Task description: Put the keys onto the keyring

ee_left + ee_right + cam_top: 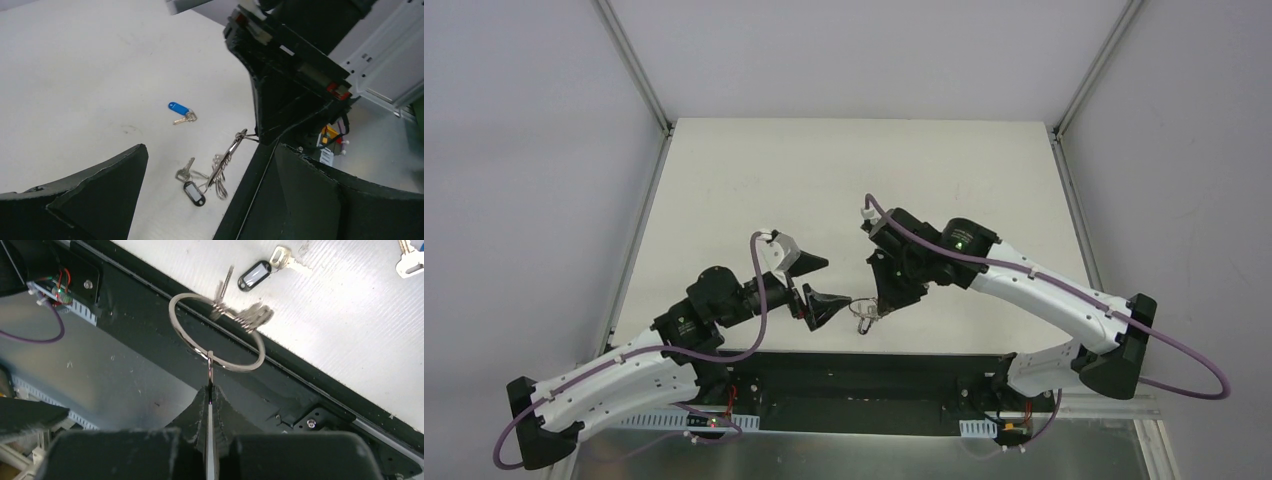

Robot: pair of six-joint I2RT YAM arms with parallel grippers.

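Top external view is showing the right arm [1024, 275] bending inward and down over the tabletop's [824, 170] front edge, its jaws pinching shut on the one keyring [227, 156], which is hanging tilted. The left arm [724, 305] is hovering beside it, jaws gaping wide. Two keys are lying below: the black-headed key [194, 193] just beside the ring's lower end, the blue-headed key [179, 108] apart.
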